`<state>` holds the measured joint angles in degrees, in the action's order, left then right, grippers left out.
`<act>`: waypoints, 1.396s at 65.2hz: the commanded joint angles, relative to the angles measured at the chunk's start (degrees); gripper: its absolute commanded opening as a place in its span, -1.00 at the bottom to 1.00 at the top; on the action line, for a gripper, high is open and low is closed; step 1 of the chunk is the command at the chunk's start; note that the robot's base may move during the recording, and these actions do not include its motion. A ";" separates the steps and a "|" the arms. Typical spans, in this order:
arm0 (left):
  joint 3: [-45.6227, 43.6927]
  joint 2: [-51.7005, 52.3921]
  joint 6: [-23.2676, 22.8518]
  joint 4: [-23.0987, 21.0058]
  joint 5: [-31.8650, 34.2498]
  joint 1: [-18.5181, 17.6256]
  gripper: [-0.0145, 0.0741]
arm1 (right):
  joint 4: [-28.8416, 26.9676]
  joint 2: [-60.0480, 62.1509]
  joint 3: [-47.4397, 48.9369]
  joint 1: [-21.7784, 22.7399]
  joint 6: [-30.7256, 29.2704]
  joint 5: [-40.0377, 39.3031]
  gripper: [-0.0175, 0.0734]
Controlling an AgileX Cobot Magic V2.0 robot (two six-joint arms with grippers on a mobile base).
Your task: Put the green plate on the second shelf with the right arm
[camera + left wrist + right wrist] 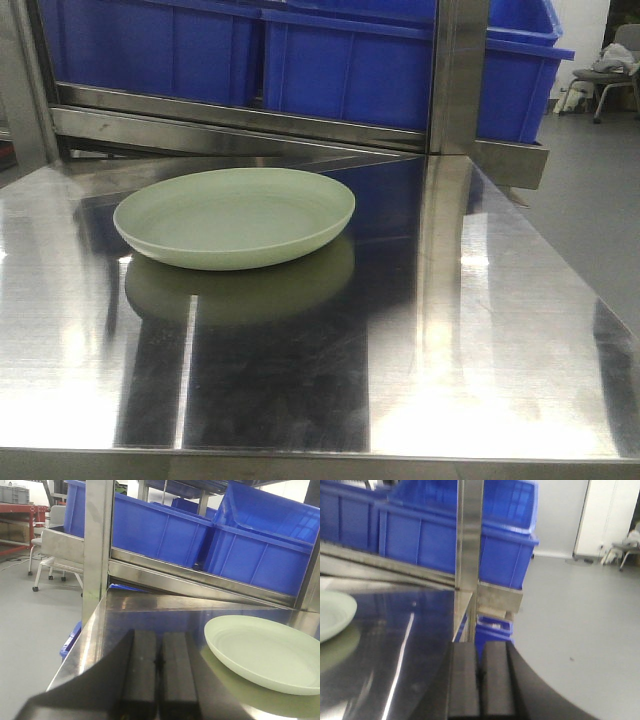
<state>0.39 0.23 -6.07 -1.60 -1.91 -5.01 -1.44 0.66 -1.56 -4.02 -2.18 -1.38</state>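
Note:
The green plate (235,215), round, shallow and pale sage, rests flat on a shiny steel shelf surface (450,330); which level this is I cannot tell. No gripper touches it. In the left wrist view the plate (270,652) lies to the right of my left gripper (159,635), whose black fingers (142,665) are pressed together with nothing between them. The right wrist view shows only an edge of the plate (332,612) at far left. My right gripper (480,647) is shut and empty over the shelf's right edge, well right of the plate. Neither gripper shows in the front view.
Blue plastic bins (380,65) fill the sloping steel rack just behind the plate. A steel upright post (457,75) stands at the back right, another post (97,545) at the left. Grey floor (570,645) drops away right of the shelf. A chair (618,70) stands far right.

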 commanded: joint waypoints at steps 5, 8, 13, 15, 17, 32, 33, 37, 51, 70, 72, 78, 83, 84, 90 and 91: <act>2.34 0.93 -0.19 -0.47 5.13 -0.17 -0.38 | -0.21 0.68 1.00 0.02 2.74 -8.39 -0.49; 2.34 0.93 -0.19 -0.47 5.13 -0.17 -0.38 | -0.21 0.68 1.00 0.02 5.03 -8.46 -0.49; 2.34 0.93 -0.19 -0.47 5.13 -0.17 -0.38 | -0.26 0.68 1.00 0.02 10.58 -8.46 -0.49; 2.34 0.93 -0.19 -0.47 5.13 -0.17 -0.38 | -0.31 0.68 1.00 0.02 13.88 -8.46 -0.49; 2.34 0.93 -0.19 -0.47 5.13 -0.17 -0.38 | -0.39 0.68 1.00 0.02 17.24 -8.46 -0.49; 2.34 0.93 -0.19 -0.47 5.13 -0.17 -0.38 | 4.51 0.56 4.70 -0.72 33.30 -8.62 -0.49; 2.34 0.93 -0.19 -0.47 5.13 -0.17 -0.38 | 5.32 0.51 5.39 -0.90 33.30 -8.54 -0.49; 2.34 0.93 -0.19 -0.47 5.13 -0.17 -0.38 | 8.87 0.01 9.30 -1.95 33.30 -8.11 -0.49; 2.34 0.93 -0.19 -0.47 5.13 -0.17 -0.38 | 10.54 -14.98 22.68 -10.09 34.23 -1.52 -0.49; 2.34 0.93 -0.19 -0.47 5.13 -0.17 -0.38 | 19.30 -46.89 36.74 -21.26 32.95 -10.92 -0.49; 2.34 0.93 -0.19 -0.47 5.13 -0.17 -0.38 | 20.14 -49.77 38.61 -21.01 32.95 -9.60 -0.49; 2.34 0.93 -0.19 -0.47 5.13 -0.17 -0.38 | 20.50 -58.15 45.16 -21.00 32.95 -3.97 -0.49; 2.34 0.93 -0.19 -0.47 5.13 -0.17 -0.38 | 20.50 -64.74 50.55 -21.00 32.95 0.98 -0.48; 2.34 0.93 -0.19 -0.47 5.13 -0.17 -0.38 | 20.50 -66.38 52.04 -21.00 32.95 2.24 -0.48; 2.34 0.93 -0.19 -0.47 5.13 -0.17 -0.38 | 21.53 -73.10 57.89 -21.40 32.95 5.77 -0.38; 2.34 0.93 -0.19 -0.47 5.13 -0.17 -0.38 | 21.53 -74.52 59.05 -21.44 32.95 6.04 -0.33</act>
<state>0.39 0.23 -6.07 -1.60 -1.91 -5.01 18.55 -69.78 51.10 -25.29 31.53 5.60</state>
